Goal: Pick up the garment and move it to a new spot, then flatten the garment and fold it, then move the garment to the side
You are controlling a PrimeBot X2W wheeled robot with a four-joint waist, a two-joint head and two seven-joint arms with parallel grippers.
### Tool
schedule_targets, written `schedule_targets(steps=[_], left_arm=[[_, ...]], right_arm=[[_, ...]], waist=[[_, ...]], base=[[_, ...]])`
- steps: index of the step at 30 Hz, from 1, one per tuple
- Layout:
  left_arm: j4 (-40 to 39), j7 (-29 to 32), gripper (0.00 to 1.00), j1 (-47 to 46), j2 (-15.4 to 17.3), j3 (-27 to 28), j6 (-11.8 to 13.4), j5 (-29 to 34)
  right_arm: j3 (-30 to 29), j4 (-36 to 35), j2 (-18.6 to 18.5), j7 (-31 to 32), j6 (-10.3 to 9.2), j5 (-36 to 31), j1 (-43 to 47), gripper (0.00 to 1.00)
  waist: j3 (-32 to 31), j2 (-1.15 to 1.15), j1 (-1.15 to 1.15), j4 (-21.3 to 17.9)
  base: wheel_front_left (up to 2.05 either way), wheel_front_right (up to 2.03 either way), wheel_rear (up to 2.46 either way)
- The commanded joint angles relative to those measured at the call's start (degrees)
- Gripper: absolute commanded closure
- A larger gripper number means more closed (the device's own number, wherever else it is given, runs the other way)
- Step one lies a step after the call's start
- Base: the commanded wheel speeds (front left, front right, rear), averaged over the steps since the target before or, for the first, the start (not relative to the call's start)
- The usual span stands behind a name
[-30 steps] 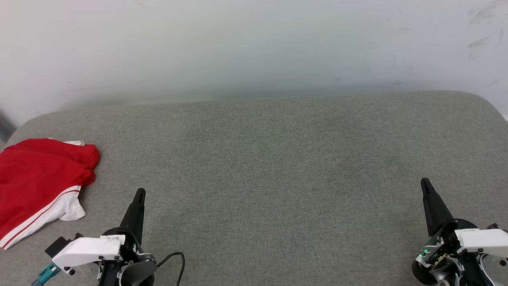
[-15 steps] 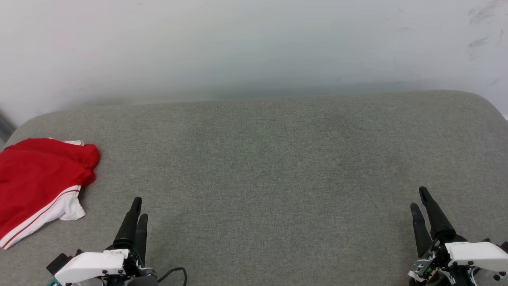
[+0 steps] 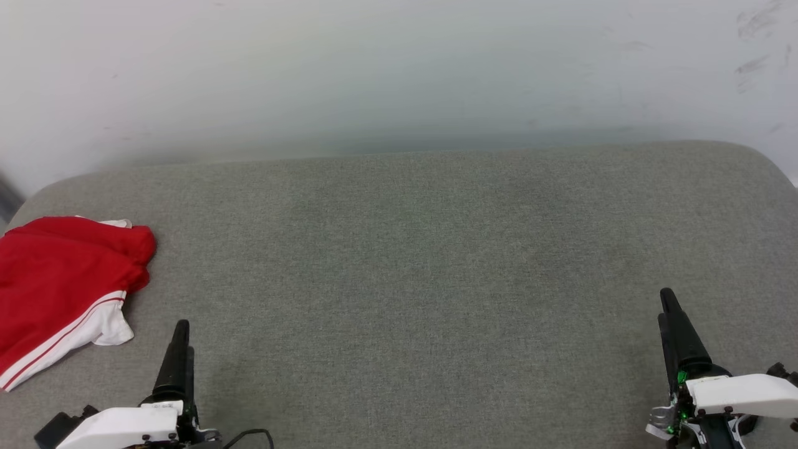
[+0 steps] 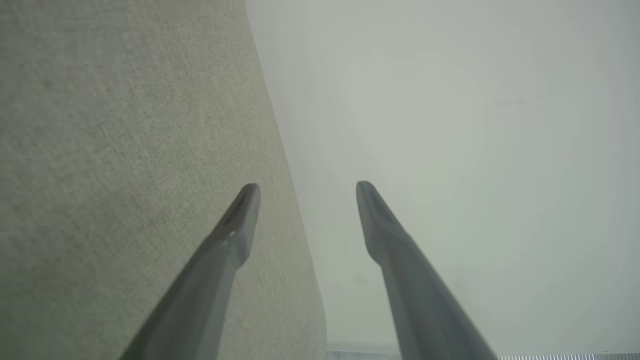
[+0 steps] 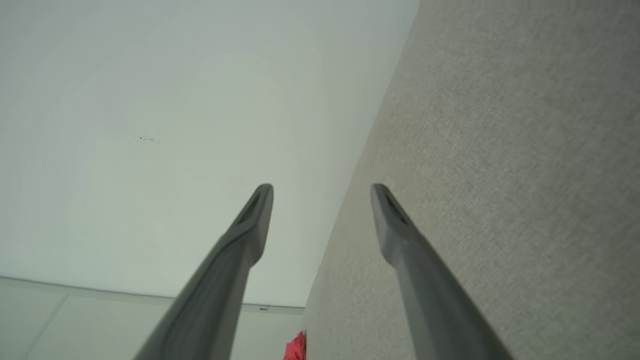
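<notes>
Garment (image 3: 59, 293): red with a white striped sleeve showing, lying in a loose heap at the far left edge of the grey padded surface (image 3: 424, 262), partly cut off by the head view's edge. Not flat, not squarely folded.
Left gripper (image 4: 305, 187): jaws spread wide, empty, near the garment but not touching it.
Right gripper (image 5: 322, 187): jaws wide, empty, well apart from it at lower right.
Judgement: nothing visibly done; pick-up, move, flatten, fold and set-aside all remain
</notes>
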Motion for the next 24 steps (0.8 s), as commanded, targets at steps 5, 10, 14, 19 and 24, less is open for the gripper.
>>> schedule_targets(steps=[5,10,14,19,24], left_arm=[[-2.89,-1.58,0.00,-0.57,0.15,2.91,-0.10,6.00],[-6.49,-2.67,0.00,-0.38,0.16,3.97,0.41,13.40],[-10.94,-3.51,0.00,0.11,0.17,2.79,2.00,19.27],[-15.19,-4.33,0.00,0.83,0.17,0.51,4.43,25.27],[-18.34,-5.28,0.00,1.85,0.17,-3.49,5.70,31.88]], right_arm=[[-0.11,-3.23,-0.05,-1.60,0.01,-8.94,-0.85,0.00],[0.02,-6.14,-0.04,-2.71,0.01,-17.61,-1.03,0.00],[1.15,-8.42,-0.04,-3.54,0.01,-24.47,-1.08,0.00],[2.82,-10.80,-0.04,-4.37,0.01,-31.25,-1.32,0.00],[3.70,-12.93,-0.03,-5.32,0.02,-38.06,-1.26,0.00]], waist=[[0.03,0.00,0.00,-0.03],[0.10,0.00,0.00,-0.08],[0.18,0.00,0.00,-0.14],[0.33,0.00,0.00,-0.26],[0.57,0.00,0.00,-0.43]], base=[[0.00,0.00,0.00],[0.00,0.00,0.00],[0.00,0.00,0.00],[0.00,0.00,0.00],[0.00,0.00,0.00]])
